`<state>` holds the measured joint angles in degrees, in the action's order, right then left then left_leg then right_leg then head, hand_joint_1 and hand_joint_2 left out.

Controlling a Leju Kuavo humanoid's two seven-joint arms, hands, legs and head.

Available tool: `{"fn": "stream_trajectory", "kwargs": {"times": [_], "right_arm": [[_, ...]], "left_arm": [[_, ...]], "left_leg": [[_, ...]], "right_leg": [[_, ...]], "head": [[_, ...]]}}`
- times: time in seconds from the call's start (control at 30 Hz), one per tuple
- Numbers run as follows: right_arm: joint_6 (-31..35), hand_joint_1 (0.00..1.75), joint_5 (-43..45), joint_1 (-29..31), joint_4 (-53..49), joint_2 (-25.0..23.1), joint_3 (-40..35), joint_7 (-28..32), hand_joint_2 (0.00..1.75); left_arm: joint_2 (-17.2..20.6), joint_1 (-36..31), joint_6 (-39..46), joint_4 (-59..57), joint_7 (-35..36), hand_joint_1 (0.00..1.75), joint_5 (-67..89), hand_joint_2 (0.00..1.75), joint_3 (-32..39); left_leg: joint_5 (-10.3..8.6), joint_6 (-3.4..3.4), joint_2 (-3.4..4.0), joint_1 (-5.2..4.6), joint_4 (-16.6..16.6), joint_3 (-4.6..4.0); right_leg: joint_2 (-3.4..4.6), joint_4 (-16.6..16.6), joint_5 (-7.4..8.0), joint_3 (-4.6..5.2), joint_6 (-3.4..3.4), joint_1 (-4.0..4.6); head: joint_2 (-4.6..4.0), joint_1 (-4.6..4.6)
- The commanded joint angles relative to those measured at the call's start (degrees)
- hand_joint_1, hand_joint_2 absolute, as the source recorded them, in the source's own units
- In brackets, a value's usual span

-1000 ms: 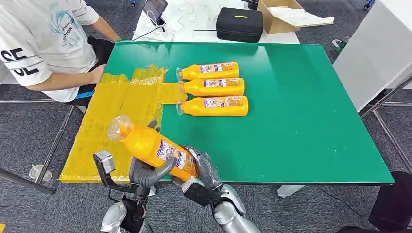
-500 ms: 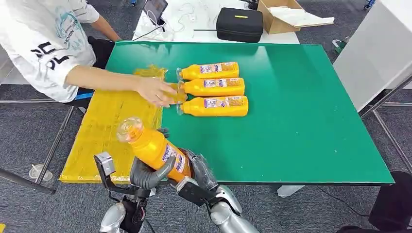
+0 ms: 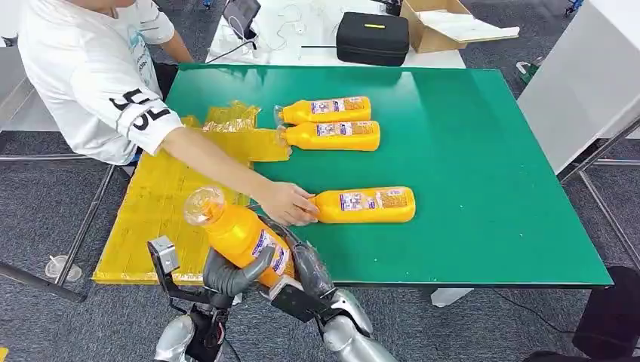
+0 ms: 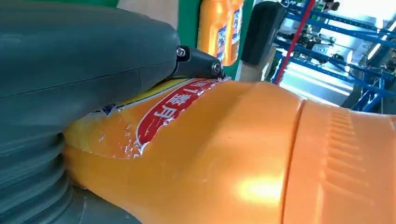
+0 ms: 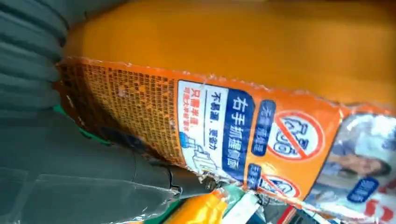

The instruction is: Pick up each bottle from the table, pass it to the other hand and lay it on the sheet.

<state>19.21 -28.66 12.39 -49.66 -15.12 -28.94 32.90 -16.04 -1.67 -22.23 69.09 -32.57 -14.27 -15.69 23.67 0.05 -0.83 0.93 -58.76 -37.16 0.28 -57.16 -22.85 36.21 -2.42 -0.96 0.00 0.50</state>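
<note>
An orange bottle (image 3: 240, 235) with a clear cap hangs tilted over the table's front edge, cap toward the yellow sheet (image 3: 162, 197). My left hand (image 3: 229, 273) wraps its middle from below and my right hand (image 3: 304, 264) grips its base end. Up close, the bottle (image 4: 243, 158) lies under my left hand's thumb (image 4: 84, 70), and its label (image 5: 233, 133) lies against my right hand (image 5: 70, 177). Two more bottles (image 3: 329, 110) (image 3: 336, 136) lie side by side at the back. A third bottle (image 3: 367, 205) lies nearer the front, its neck in a person's hand (image 3: 289, 204).
A person in a white shirt (image 3: 94, 79) leans in from the left, arm stretched over the sheet. The green table (image 3: 483, 166) has free room on its right half. A black case (image 3: 372, 36) and a cardboard box (image 3: 434, 23) sit behind on another table.
The person reached in and pulled the nearest bottle of the row forward and to the right. The bottle in my hands tilted up a little and shifted slightly right.
</note>
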Motion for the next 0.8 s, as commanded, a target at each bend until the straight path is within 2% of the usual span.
{"fn": "stream_trajectory", "kwargs": {"times": [0.03, 0.4, 0.47, 0.5, 0.53, 0.6, 0.63, 0.7, 0.73, 0.8], "right_arm": [[0.93, 0.0, 2.25, -0.4, -9.04, 2.15, 3.04, -2.08, 0.0], [-2.49, 0.0, 7.43, -3.84, -21.25, 4.55, 5.42, -1.8, 0.0], [-2.9, 0.0, 8.72, -4.49, -23.15, 4.68, 5.5, -0.74, 0.0], [-2.95, 0.0, 8.79, -4.71, -23.9, 4.84, 5.28, -0.73, 0.0], [-2.13, 0.0, 10.05, -5.24, -25.41, 4.36, 5.6, 0.69, 0.0], [-1.99, 0.0, 10.15, -5.4, -26.26, 4.23, 5.24, 0.62, 0.0], [-0.6, 0.0, 10.92, -5.62, -27.44, 3.91, 4.9, 2.34, 0.0], [0.51, 0.0, 11.4, -5.6, -28.33, 3.78, 4.08, 2.51, 0.0], [0.8, 0.0, 13.02, -5.35, -28.74, 3.44, 3.92, 3.29, 0.0], [1.11, 0.0, 13.88, -4.8, -28.68, 3.47, 3.44, 3.46, 0.0]], "left_arm": [[1.2, -1.89, 2.52, -0.05, 0.36, 1.75, -1.13, 1.75, 4.65], [2.84, -8.62, 11.1, -0.99, -2.42, 1.75, 1.37, 1.75, 12.78], [3.29, -10.78, 18.14, -1.67, -5.03, 1.75, 6.59, 1.75, 14.37], [3.66, -11.73, 18.54, -2.59, -5.17, 1.75, 7.06, 1.75, 15.09], [4.03, -13.62, 26.59, -4.15, -7.11, 1.75, 12.32, 1.75, 16.49], [4.74, -14.78, 27.04, -4.99, -7.43, 1.75, 13.05, 1.75, 16.99], [5.43, -15.98, 35.92, -5.54, -7.43, 1.75, 20.01, 1.75, 17.27], [7.53, -17.31, 41.75, -5.6, -7.43, 1.75, 25.86, 1.75, 15.35], [9.16, -19.0, 48.21, -9.47, -7.43, 1.75, 32.14, 1.75, 14.01], [10.55, -21.35, 52.16, -12.96, -7.43, 1.75, 36.31, 1.75, 12.72]], "left_leg": [[0.09, 0.03, 0.08, 0.02, 0.01, 0.27], [0.01, 0.02, -0.01, 0.03, 0.02, 0.18], [-0.01, 0.01, 0.01, 0.03, 0.03, 0.12], [0.03, 0.02, 0.01, 0.04, 0.02, 0.21], [0.07, 0.02, 0.02, 0.04, 0.02, 0.33], [0.04, 0.02, 0.01, 0.04, 0.02, 0.27], [0.0, 0.01, 0.02, 0.02, 0.03, 0.16], [0.1, 0.02, 0.11, 0.06, 0.04, 0.44], [-0.02, 0.0, 0.01, 0.02, 0.03, 0.12], [-0.01, 0.0, 0.02, 0.04, 0.04, 0.22]], "right_leg": [[-0.02, 0.03, -0.08, -0.26, 0.12, 0.06], [-0.09, 0.02, -0.05, -0.17, 0.11, 0.06], [-0.06, 0.04, -0.01, -0.12, 0.08, 0.05], [-0.08, 0.02, -0.06, -0.22, 0.12, 0.07], [-0.09, 0.02, -0.09, -0.32, 0.15, 0.09], [-0.1, 0.02, -0.07, -0.26, 0.15, 0.08], [-0.05, 0.02, -0.03, -0.14, 0.1, 0.05], [-0.01, 0.04, -0.1, -0.41, 0.18, 0.12], [-0.05, 0.01, -0.01, -0.1, 0.08, 0.05], [-0.07, 0.01, -0.04, -0.2, 0.12, 0.07]], "head": [[0.0, 0.0], [0.02, 0.0], [0.0, 0.0], [0.0, 0.0], [0.0, 0.0], [0.0, 0.0], [0.0, -0.02], [0.0, 0.02], [0.0, 0.0], [0.0, -0.02]]}}
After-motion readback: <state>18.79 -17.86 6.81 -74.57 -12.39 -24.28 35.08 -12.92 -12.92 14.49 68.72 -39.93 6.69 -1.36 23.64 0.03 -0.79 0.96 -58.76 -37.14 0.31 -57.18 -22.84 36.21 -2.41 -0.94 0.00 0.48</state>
